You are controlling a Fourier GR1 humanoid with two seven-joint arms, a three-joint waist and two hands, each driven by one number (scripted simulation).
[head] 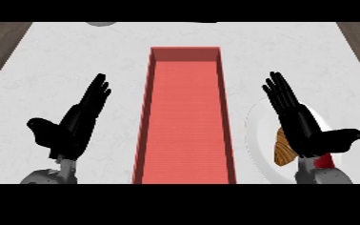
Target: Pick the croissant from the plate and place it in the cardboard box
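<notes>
Bright, even light covers the pale counter (63,52). Between the left hand (70,132) and the right hand (302,128), the red box (184,114) shows darker inner walls around an evenly lit floor.

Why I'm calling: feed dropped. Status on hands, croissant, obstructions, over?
Left hand open, left of box. Right hand open over plate. Croissant on plate, ungrasped, partly hidden by right hand. Path to box unblocked.

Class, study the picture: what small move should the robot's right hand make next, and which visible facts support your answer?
Probably lower the right hand onto the croissant and grasp it. The hand is open above the plate, where the croissant lies unheld, partly hidden by it; the box stands beside the plate.
</notes>
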